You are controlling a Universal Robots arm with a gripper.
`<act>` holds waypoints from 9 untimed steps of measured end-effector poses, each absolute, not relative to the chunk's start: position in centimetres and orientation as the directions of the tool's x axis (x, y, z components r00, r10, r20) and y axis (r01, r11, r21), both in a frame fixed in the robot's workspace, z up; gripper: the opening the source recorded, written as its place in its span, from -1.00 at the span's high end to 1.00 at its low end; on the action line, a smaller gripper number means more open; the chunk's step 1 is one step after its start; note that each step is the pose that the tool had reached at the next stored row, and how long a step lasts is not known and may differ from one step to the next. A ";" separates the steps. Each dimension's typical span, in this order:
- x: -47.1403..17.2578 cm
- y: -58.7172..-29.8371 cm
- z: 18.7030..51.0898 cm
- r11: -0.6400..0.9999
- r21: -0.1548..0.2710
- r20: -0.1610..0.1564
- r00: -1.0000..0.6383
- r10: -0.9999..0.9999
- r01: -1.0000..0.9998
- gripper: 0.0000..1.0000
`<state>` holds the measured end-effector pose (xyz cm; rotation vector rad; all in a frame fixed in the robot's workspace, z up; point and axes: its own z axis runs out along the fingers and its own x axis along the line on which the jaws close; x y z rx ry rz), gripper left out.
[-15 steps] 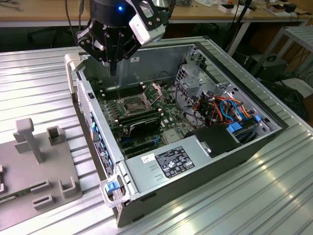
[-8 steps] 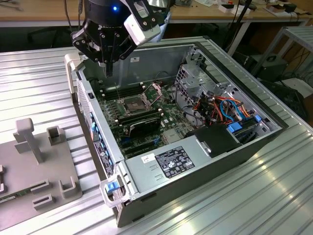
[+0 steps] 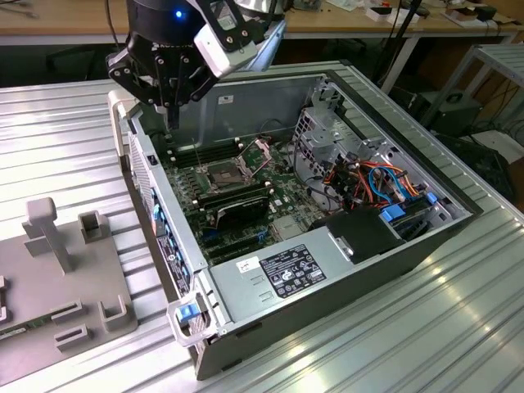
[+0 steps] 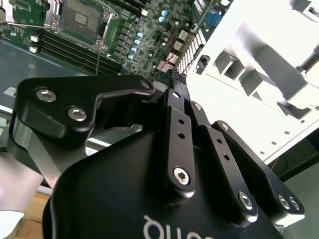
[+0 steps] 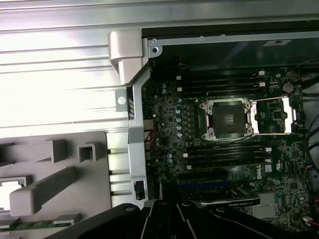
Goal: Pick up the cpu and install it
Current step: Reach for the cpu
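Note:
My gripper (image 3: 172, 113) hangs above the far corner of the open computer case (image 3: 205, 286) on the exterior view's left, over the case wall and above the motherboard (image 3: 246, 196). Its black linkage is close up in the second wrist view, gripper (image 4: 172, 84). The square metal-framed socket (image 5: 227, 117) has a dark centre, and its load plate (image 5: 274, 114) is swung open beside it. In the exterior view the socket (image 3: 223, 173) lies below and to the right of the gripper. A pale square (image 5: 10, 191) sits in a recess of the grey fixture. Whether it is the cpu I cannot tell.
A grey fixture tray (image 3: 57, 278) with upright posts lies on the ribbed metal table (image 3: 74, 139), left of the case. Black memory sticks (image 5: 224, 152) flank the socket. Drive cage, coloured cables (image 3: 368, 180) and power supply (image 3: 286, 270) fill the case's right side.

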<state>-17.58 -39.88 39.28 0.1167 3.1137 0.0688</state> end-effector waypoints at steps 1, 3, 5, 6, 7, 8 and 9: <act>-17.7 -39.9 39.3 0.996 0.045 -0.023 -0.997 0.075 0.074 0.79; -18.1 -39.9 39.3 0.996 0.045 -0.023 -0.997 0.075 0.074 0.79; -18.4 -39.9 39.3 0.996 0.045 -0.023 -0.997 0.075 0.074 0.79; -18.6 -39.9 39.3 0.996 0.045 -0.023 -0.997 0.075 0.074 0.79; -18.9 -39.9 39.3 0.996 0.045 -0.023 -0.997 0.075 0.074 0.79; -19.1 -39.9 39.3 0.996 0.045 -0.023 -0.997 0.075 0.074 0.79; -19.2 -39.9 39.3 0.996 0.045 -0.023 -0.997 0.075 0.074 0.79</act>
